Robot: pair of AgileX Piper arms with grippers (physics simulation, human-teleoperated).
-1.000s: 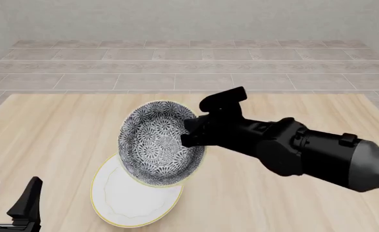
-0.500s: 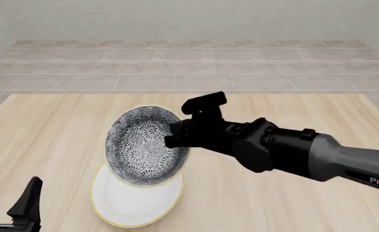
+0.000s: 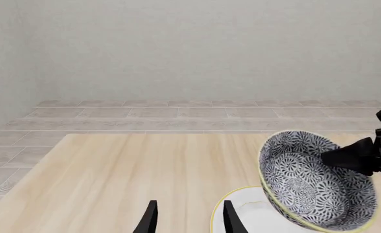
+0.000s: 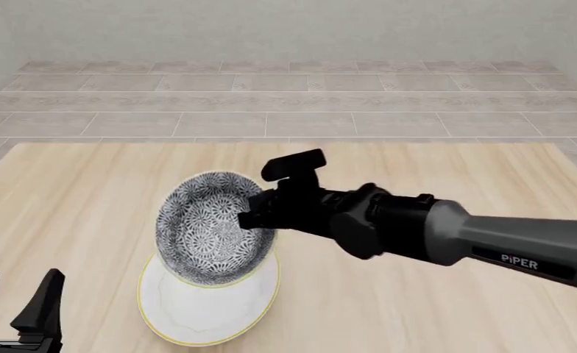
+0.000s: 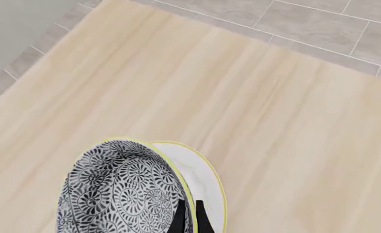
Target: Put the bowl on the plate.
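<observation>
The patterned grey-and-white bowl (image 4: 210, 228) hangs tilted above the plate (image 4: 205, 312), its opening turned toward the camera. My right gripper (image 4: 256, 213) is shut on the bowl's right rim. The white plate with a yellow rim line lies on the table at the front left, partly covered by the bowl. In the right wrist view the fingers (image 5: 177, 217) pinch the bowl (image 5: 122, 194) rim with the plate (image 5: 200, 179) just beyond. My left gripper (image 4: 15, 301) rests open at the front left corner, empty. The left wrist view has the bowl (image 3: 310, 179) and plate (image 3: 249, 213) off to one side.
The light wooden table (image 4: 446, 294) stretches across the front view, with a tiled floor and a pale wall behind it. My right arm (image 4: 446, 232) reaches in from the right over the table's middle.
My right gripper has carried the bowl leftward and lower, toward the front, so it now hangs closer over the plate. The left gripper has not moved.
</observation>
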